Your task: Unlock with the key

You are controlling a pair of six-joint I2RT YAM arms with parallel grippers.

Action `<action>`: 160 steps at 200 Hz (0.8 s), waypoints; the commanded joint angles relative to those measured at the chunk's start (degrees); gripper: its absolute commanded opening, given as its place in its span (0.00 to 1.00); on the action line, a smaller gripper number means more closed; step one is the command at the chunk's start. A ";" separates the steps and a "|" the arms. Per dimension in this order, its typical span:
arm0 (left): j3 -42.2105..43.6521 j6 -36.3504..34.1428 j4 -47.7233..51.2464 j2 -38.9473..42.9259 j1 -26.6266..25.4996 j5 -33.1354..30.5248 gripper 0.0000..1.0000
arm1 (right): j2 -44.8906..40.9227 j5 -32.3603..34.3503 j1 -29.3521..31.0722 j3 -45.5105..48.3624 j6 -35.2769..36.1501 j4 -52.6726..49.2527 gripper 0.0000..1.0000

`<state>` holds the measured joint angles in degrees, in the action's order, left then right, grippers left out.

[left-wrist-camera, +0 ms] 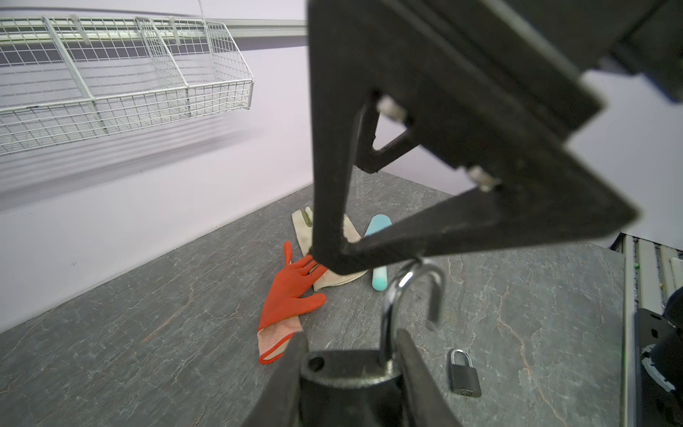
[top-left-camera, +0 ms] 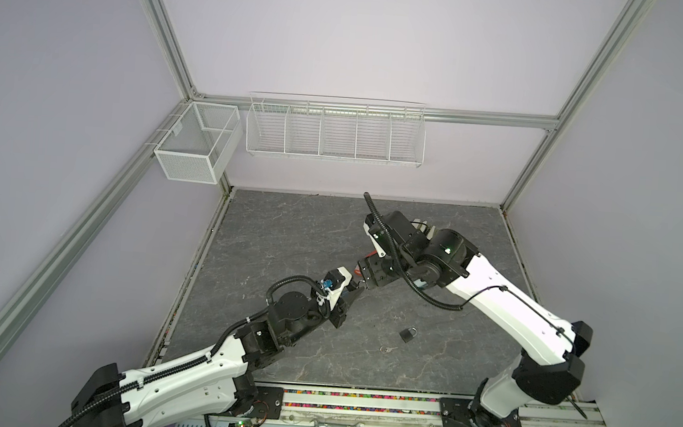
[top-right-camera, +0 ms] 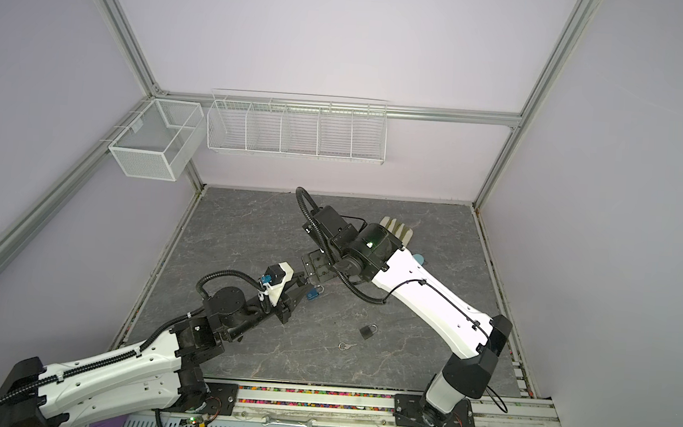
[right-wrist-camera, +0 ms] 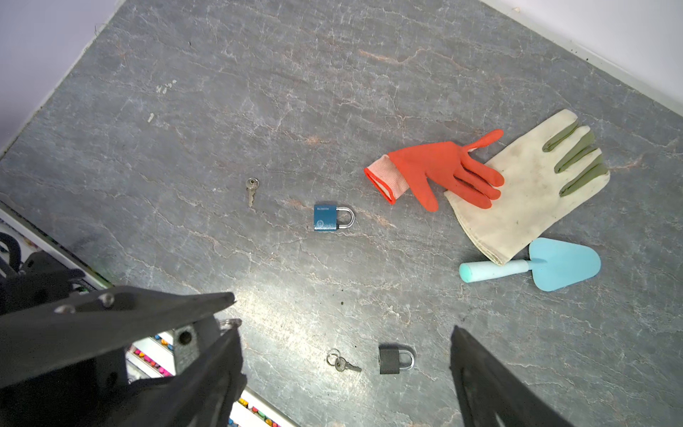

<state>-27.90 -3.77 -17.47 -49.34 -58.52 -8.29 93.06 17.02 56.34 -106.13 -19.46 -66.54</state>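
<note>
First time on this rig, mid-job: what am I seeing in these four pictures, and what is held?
Two robot arms with two-finger grippers work over a grey table. Both top views look down on everything; each wrist view rides on one arm. The left gripper is shut on a grey padlock whose shackle stands open. The right gripper hangs open close by, holding nothing. On the table lie a blue padlock, a loose key, a black padlock, a ringed key, an orange glove, a white glove and a blue trowel.
</note>
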 commanded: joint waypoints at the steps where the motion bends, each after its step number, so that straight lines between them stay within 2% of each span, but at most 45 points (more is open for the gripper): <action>1: -0.47 -0.96 -3.53 -0.37 -0.10 -0.32 0.00 | -2.95 -1.88 -0.22 2.33 1.16 -0.39 0.89; 29: -0.81 -0.37 -3.95 -1.15 -0.10 -0.50 0.00 | -4.98 -5.28 -0.39 4.84 0.82 1.68 0.89; 62: -0.75 0.52 -3.38 -1.27 -0.17 -1.20 0.00 | -6.75 -0.45 -0.51 6.09 0.46 1.65 0.88; 94: -0.50 2.54 -2.06 -0.52 -0.10 -4.46 0.00 | -10.59 2.33 -0.53 10.76 0.91 5.02 0.89; 122: -0.25 6.18 0.66 0.62 -0.10 -6.72 0.00 | -14.98 0.76 -0.51 15.76 1.86 10.72 0.88; 141: -0.65 11.09 4.28 0.99 -0.10 -12.57 0.00 | -16.06 -0.23 -0.50 17.31 1.90 13.64 0.89; 160: -3.29 17.64 12.75 0.72 0.30 -18.58 0.00 | -17.26 0.64 -0.50 19.44 0.57 15.85 0.89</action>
<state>-27.99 4.80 -13.87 -49.10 -58.52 -17.67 77.47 17.12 55.96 -89.34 -18.81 -56.51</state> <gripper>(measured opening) 0.312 0.885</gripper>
